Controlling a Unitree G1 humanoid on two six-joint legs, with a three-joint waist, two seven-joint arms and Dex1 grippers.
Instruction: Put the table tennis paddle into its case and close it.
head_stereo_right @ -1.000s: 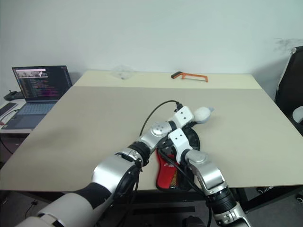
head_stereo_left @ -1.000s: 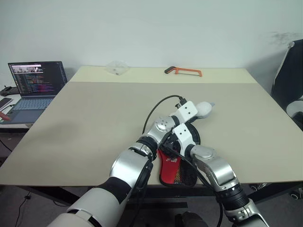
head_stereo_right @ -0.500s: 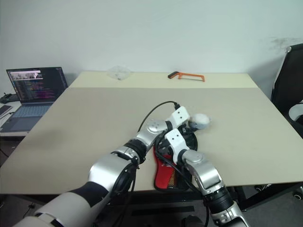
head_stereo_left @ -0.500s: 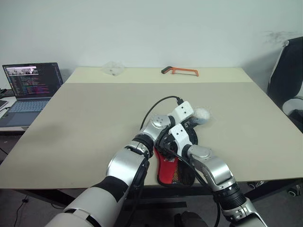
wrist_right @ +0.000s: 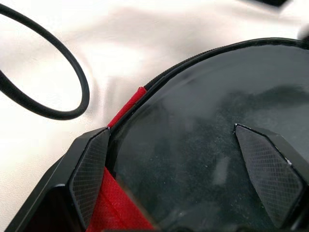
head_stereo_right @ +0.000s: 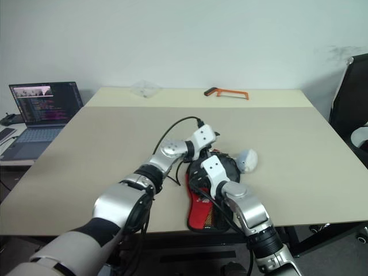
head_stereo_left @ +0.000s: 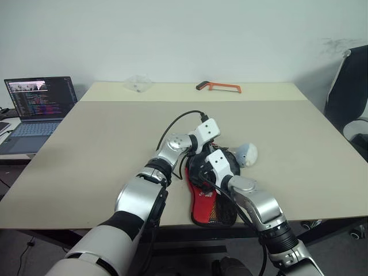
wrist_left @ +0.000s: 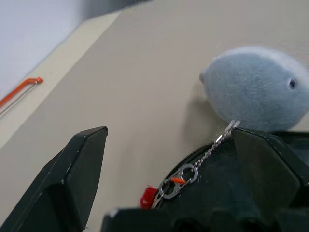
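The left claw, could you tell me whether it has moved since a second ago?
Yes. The left claw opened and drew leftward, away from the grey plush ball, which stays on the table.

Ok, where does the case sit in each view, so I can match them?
Left eye view: the case lies at the table's near edge, under both arms.
Right eye view: same spot, near edge.
Left wrist view: its black rim, low, below the fluffy ball.
Right wrist view: its dark panel, centre, red band alongside.
Shared landmark: the beige table.
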